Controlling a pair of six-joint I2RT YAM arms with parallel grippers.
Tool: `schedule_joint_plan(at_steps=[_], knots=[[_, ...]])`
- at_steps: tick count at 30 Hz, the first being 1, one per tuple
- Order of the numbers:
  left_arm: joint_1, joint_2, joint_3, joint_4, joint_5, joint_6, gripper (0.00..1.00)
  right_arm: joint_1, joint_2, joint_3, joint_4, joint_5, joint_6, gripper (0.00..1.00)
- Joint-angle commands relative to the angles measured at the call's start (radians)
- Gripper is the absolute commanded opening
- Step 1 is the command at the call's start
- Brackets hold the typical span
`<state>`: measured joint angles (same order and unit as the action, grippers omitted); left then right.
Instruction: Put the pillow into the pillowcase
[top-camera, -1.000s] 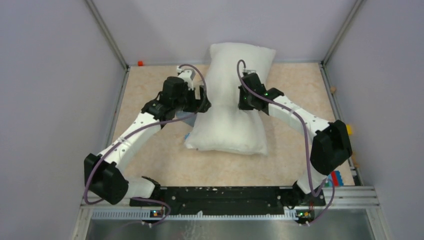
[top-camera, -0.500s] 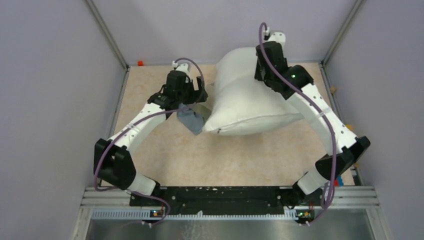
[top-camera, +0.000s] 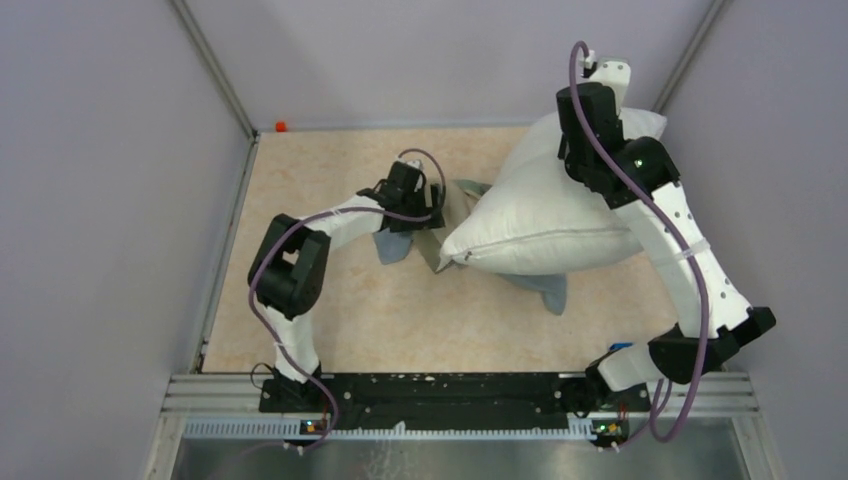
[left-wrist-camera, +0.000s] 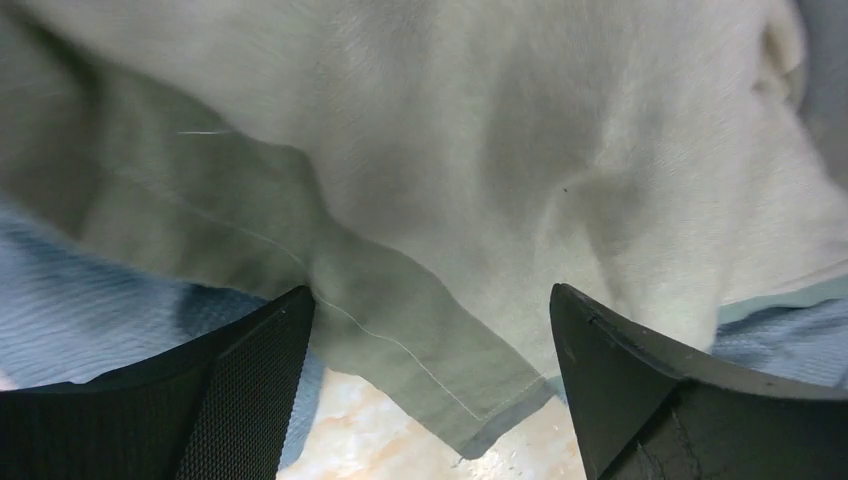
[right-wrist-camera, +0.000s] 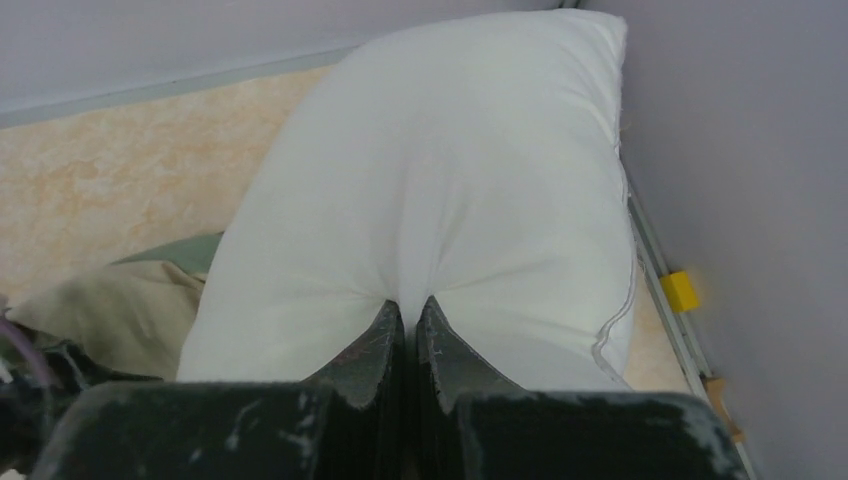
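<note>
The plump white pillow (top-camera: 545, 215) is lifted at the right back of the table, tilted toward the right wall. My right gripper (top-camera: 592, 130) is shut on a pinch of its fabric (right-wrist-camera: 412, 300); the pillow (right-wrist-camera: 440, 180) fills the right wrist view. The grey-blue pillowcase (top-camera: 400, 243) lies flat and wrinkled under the pillow's left end, with another part (top-camera: 545, 290) showing below the pillow. My left gripper (top-camera: 432, 205) is open, low over the pillowcase edge (left-wrist-camera: 400, 320), with a greenish flap between its fingers and the pillow (left-wrist-camera: 560, 130) just beyond.
Grey walls enclose the table on three sides; the right wall is close to the pillow. A yellow block (right-wrist-camera: 680, 290) sits on the right rail. A small red item (top-camera: 281, 126) is at the back left corner. Blue and red blocks (top-camera: 622, 348) lie near the right arm's base.
My right gripper has carried the pillow up and to the right, uncovering more pillowcase. My left arm has folded inward, its gripper moving right toward the pillowcase edge.
</note>
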<state>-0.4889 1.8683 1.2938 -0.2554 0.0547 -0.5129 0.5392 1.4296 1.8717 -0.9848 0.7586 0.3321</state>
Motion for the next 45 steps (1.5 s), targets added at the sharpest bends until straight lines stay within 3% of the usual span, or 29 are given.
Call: schedule_joint_plan(at_steps=[1, 2, 3, 7, 8, 12, 19, 23, 25, 27, 30, 33, 39, 45], knots=[[-0.082, 0.060, 0.002, 0.069, -0.016, -0.062, 0.90, 0.001, -0.032, 0.041, 0.131, 0.065, -0.024, 0.00], [-0.088, 0.068, 0.000, 0.060, -0.035, -0.073, 0.85, 0.001, -0.027, 0.040, 0.133, 0.064, -0.027, 0.00], [-0.094, 0.078, -0.003, 0.046, -0.044, -0.090, 0.73, 0.002, -0.023, 0.037, 0.136, 0.065, -0.028, 0.00], [-0.093, 0.050, -0.035, -0.024, -0.170, -0.117, 0.06, -0.008, 0.001, -0.002, 0.164, 0.065, -0.032, 0.00], [-0.091, 0.020, -0.045, -0.046, -0.207, -0.110, 0.00, -0.012, 0.011, -0.013, 0.174, 0.061, -0.032, 0.00], [-0.024, -0.153, -0.133, -0.126, -0.308, -0.082, 0.00, -0.029, 0.082, -0.020, 0.215, 0.021, -0.021, 0.00], [0.249, -0.477, -0.316, -0.176, -0.296, -0.031, 0.00, -0.029, 0.284, 0.021, 0.397, -0.039, 0.031, 0.00], [0.304, -0.536, -0.325, -0.162, -0.220, 0.051, 0.00, -0.033, 0.431, 0.151, 0.424, -0.034, 0.060, 0.00], [0.299, -0.538, -0.308, -0.162, -0.094, 0.084, 0.07, -0.034, 0.455, 0.205, 0.437, -0.043, 0.066, 0.00], [0.268, -0.545, -0.321, -0.128, 0.004, 0.089, 0.29, -0.035, 0.454, 0.238, 0.467, -0.034, 0.058, 0.00], [0.175, -0.552, -0.359, -0.049, 0.010, 0.068, 0.64, -0.035, 0.471, 0.309, 0.492, 0.016, 0.024, 0.00], [0.066, -0.529, -0.395, 0.058, -0.001, 0.017, 0.80, -0.039, 0.484, 0.370, 0.511, 0.066, -0.008, 0.00], [-0.118, -0.375, -0.384, 0.382, -0.045, -0.013, 0.97, -0.042, 0.472, 0.399, 0.548, 0.075, -0.034, 0.00], [-0.206, -0.089, -0.176, 0.458, -0.210, -0.020, 0.99, -0.070, 0.538, 0.507, 0.492, 0.054, -0.033, 0.00]])
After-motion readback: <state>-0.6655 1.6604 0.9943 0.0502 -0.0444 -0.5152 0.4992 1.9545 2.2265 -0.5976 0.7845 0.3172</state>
